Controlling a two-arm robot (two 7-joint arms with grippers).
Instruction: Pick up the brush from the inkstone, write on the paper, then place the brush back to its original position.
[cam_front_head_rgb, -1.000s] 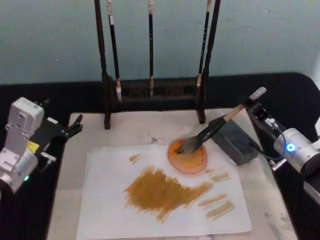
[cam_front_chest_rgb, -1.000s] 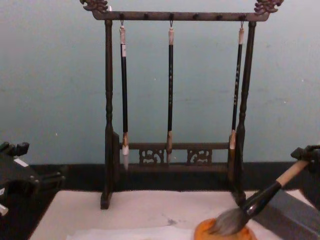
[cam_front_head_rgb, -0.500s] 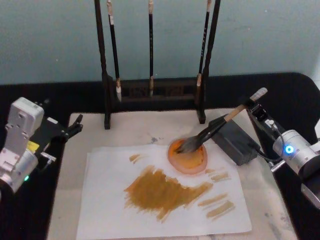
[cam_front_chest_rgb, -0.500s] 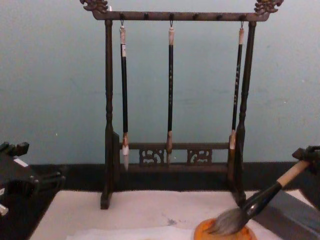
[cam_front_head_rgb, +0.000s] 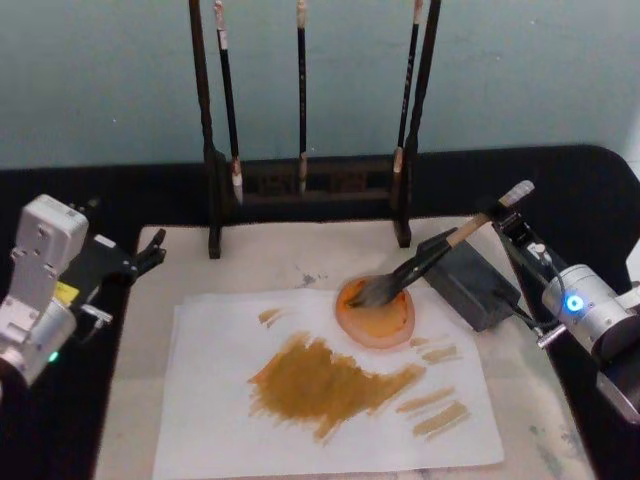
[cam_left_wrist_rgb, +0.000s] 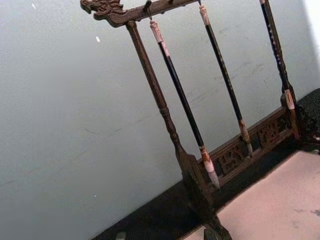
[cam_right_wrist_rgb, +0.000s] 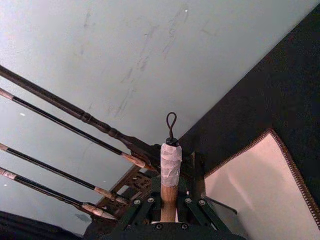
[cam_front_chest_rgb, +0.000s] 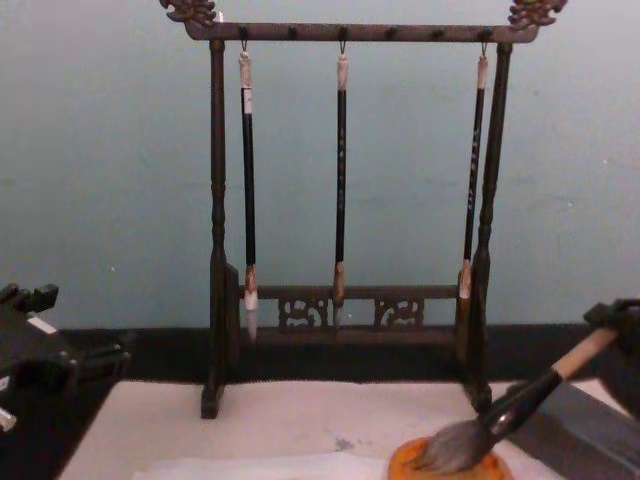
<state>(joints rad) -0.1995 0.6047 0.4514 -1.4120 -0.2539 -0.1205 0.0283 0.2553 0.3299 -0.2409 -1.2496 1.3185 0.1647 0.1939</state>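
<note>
R gripper (cam_front_head_rgb: 503, 212): jaws closed on the brush (cam_front_head_rgb: 425, 262) at the upper handle, just below the taped tip w/ its hanging loop. From the jaws the handle slopes down and away, passing over a dark block (cam_front_head_rgb: 470, 285). The tuft, the end farthest from the jaws, rests in an orange dish (cam_front_head_rgb: 385, 325). The dish sits at the edge of the paper (cam_front_head_rgb: 220, 400), which bears ochre strokes and lies on a cream mat (cam_front_head_rgb: 250, 265). L gripper (cam_front_head_rgb: 150, 252): beside the mat's opposite edge over the dark counter (cam_front_head_rgb: 590, 180), well apart from the brush, jaws apparently parted, holding nothing. Rack (cam_front_head_rgb: 320, 185) w/ 3 thin brushes (cam_front_head_rgb: 301, 100) stands behind the mat.
</note>
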